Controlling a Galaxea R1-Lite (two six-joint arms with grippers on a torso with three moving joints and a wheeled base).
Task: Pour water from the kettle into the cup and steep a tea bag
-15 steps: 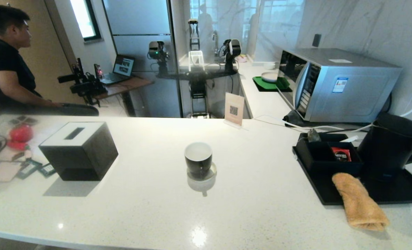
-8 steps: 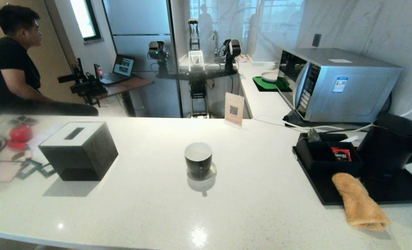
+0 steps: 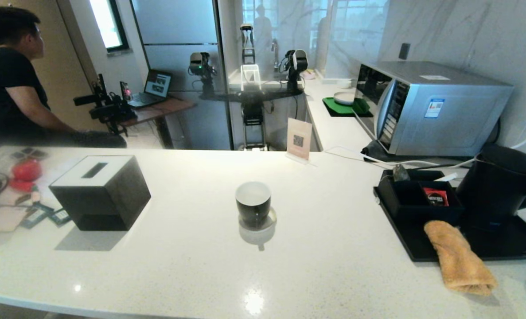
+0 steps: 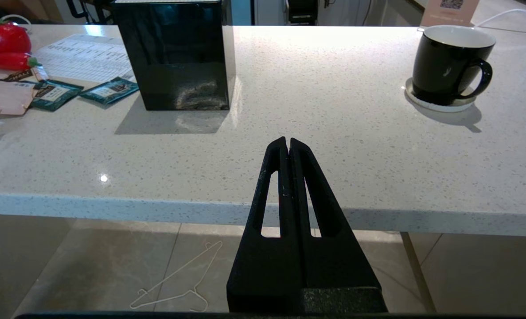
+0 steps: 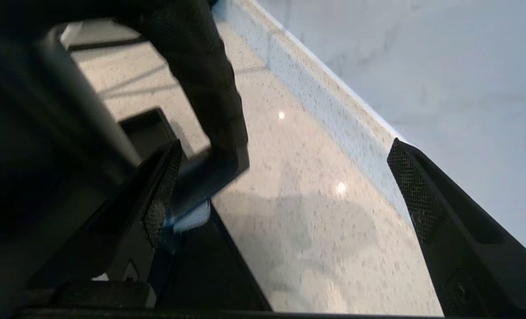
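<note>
White counter (image 3: 325, 266): tissue box (image 3: 101, 191) (black), tray (image 3: 502, 246).

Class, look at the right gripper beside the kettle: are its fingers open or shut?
Open. In the right wrist view the right gripper has its fingers far apart, bare counter between them, holding nothing, close beside the kettle handle.

Clear counter (image 3: 333, 248) around cup (image 3: 253, 204) — open

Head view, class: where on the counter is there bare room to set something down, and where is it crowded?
Bare: between the black box and the cup, between the cup and the black tray, and the whole near edge. Crowded: the far left corner's packets, and the tray with kettle and towel.
</note>
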